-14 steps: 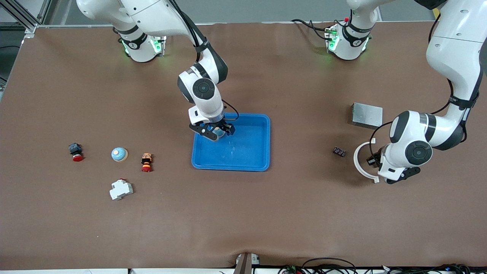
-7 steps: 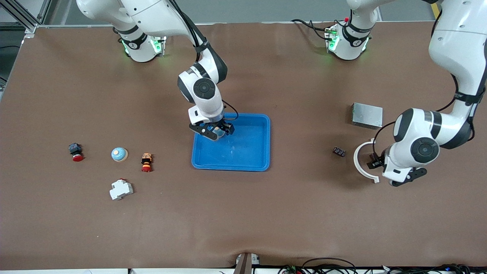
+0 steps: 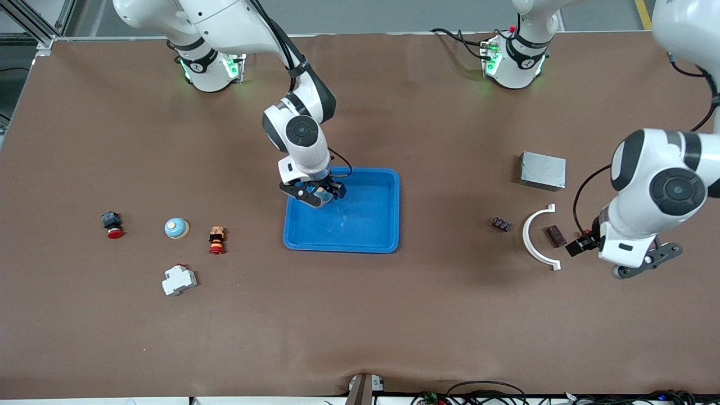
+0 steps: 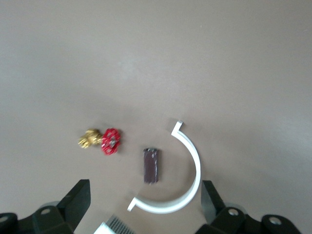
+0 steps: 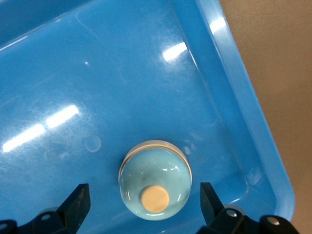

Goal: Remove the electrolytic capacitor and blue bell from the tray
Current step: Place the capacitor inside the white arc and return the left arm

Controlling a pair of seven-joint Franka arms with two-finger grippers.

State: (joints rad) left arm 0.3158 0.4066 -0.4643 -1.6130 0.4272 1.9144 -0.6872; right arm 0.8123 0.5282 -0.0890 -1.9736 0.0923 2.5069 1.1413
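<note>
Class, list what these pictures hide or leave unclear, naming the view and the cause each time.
- Front view: the right gripper covers most of the bell in the blue tray.
- Front view: the left arm hides the brass valve, seen only from the left wrist.
- Front view: the small dark part is too small to identify.

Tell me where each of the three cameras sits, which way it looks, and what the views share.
Front view: high across the table, facing both arms, the blue tray and scattered parts.
Left wrist view: above the table, looking down at a brown capacitor, white curved clip and red-handled valve; open left gripper fingers frame it.
Right wrist view: looking down into the tray at a bell between open right gripper fingers.
Front and left wrist views share capacitor and clip.
</note>
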